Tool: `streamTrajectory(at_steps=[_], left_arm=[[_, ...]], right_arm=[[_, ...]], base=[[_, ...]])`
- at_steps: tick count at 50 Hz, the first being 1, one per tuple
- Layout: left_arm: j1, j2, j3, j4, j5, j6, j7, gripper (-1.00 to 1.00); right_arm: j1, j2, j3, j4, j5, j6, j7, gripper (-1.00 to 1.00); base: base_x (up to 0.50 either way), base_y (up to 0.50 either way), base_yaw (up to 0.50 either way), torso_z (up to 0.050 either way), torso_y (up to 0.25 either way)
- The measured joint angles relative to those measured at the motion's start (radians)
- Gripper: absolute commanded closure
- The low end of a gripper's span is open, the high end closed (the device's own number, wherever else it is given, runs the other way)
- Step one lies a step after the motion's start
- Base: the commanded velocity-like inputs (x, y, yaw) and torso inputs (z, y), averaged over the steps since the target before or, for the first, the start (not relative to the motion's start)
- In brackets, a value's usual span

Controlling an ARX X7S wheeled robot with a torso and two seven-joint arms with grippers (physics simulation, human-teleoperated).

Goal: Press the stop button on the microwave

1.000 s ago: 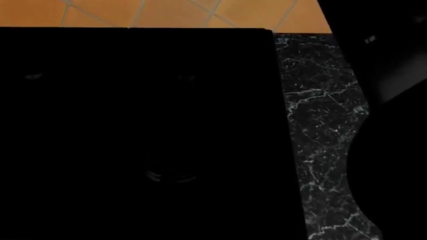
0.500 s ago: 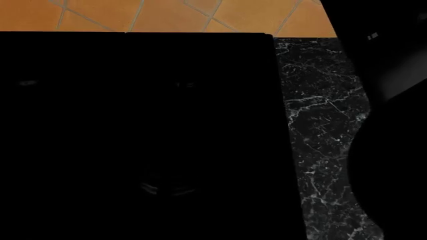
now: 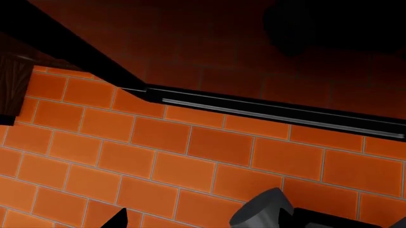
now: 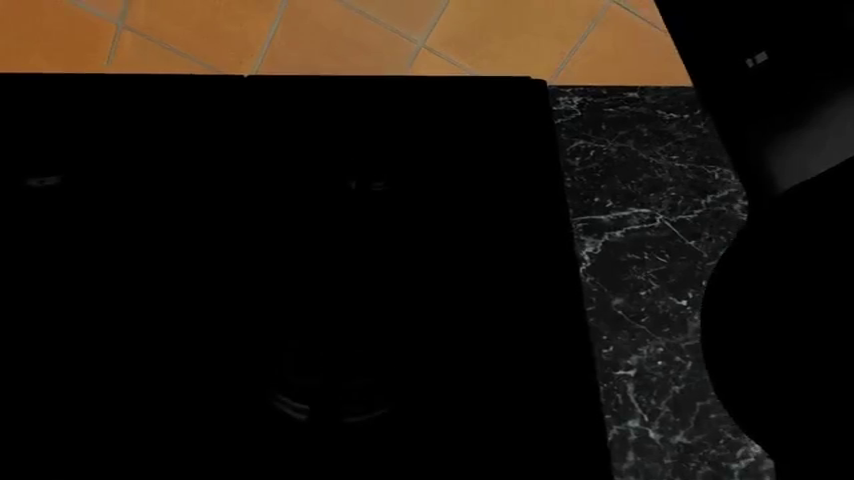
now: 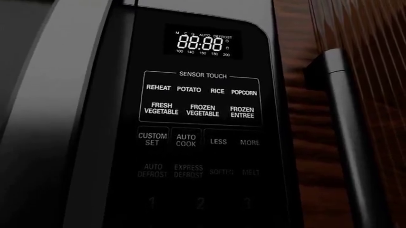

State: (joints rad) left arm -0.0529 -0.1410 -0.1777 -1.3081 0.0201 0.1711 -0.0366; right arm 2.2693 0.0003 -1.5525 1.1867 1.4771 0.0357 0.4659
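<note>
The microwave's control panel (image 5: 201,118) fills the right wrist view, close up. It shows a lit 88:88 display (image 5: 203,45), sensor touch pads such as REHEAT and POPCORN, and dim number keys 1 to 3 at the frame's edge. No stop button shows in this frame. My right gripper's fingers do not show. In the left wrist view my left gripper (image 3: 203,224) faces an orange brick wall (image 3: 159,156). Only its dark fingertips (image 3: 118,220) peek in, set apart with nothing between them.
The head view looks down on a black cooktop (image 4: 267,250), with a dark marble counter (image 4: 641,260) to its right and orange tiles (image 4: 347,35) behind. A dark arm shape (image 4: 787,110) covers the right edge. A wooden cabinet with a bar handle (image 5: 343,123) stands beside the microwave.
In the head view the cooktop's back edge and the counter have slid down the frame, and more orange tile shows at the top.
</note>
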Motion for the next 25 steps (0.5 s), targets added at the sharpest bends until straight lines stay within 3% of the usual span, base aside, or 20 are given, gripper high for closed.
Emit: streamTrajectory(at_steps=[10,25], left_arm=[[0.000,0.000,0.000,-0.001,0.000,0.000,0.000,-1.00],[0.000,0.000,0.000,-0.001,0.000,0.000,0.000,-1.00]], right_arm=[[0.030,0.000,0.008,-0.002,0.019,0.039,-0.004,-1.00],[0.069,0.062,0.181,-0.174,-0.110,0.213,0.088,-1.00]], base=[[0.00,0.00,0.00,0.000,0.000],[0.00,0.00,0.00,0.000,0.000]])
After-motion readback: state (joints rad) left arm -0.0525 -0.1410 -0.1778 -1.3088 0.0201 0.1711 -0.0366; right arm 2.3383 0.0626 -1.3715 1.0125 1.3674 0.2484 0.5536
